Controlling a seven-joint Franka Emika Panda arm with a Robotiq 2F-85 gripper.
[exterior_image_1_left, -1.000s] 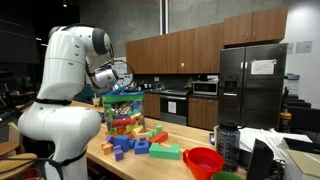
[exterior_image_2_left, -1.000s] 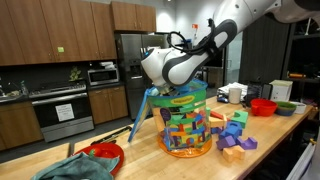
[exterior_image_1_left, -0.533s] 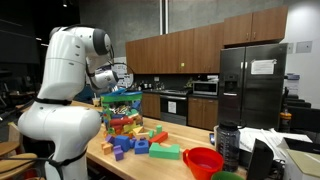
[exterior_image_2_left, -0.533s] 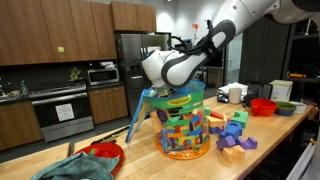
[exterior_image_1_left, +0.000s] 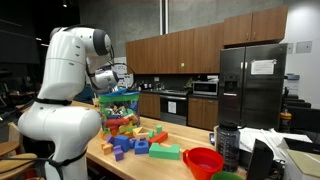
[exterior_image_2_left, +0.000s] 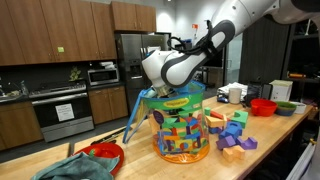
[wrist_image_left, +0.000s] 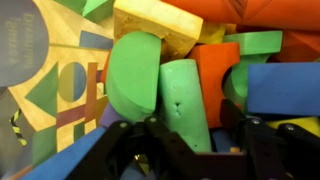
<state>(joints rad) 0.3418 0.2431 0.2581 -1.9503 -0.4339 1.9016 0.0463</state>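
The black refrigerator (exterior_image_1_left: 250, 85) bears a paper sheet (exterior_image_1_left: 263, 67), too small to read. On the wooden tabletop (exterior_image_2_left: 275, 150) stands a clear plastic tub (exterior_image_2_left: 180, 128) crammed with coloured foam blocks (exterior_image_2_left: 178, 120). Inside, the gripper's (wrist_image_left: 200, 138) fingers (wrist_image_left: 155, 145) sit partly spread around 1 green rounded foam block (wrist_image_left: 185, 95); whether they pinch it, I cannot tell.

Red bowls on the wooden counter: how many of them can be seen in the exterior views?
2. The far red bowl stands at the end of the counter, beyond the loose blocks; the near red bowl sits beside a teal cloth. Others may be hidden behind the robot.
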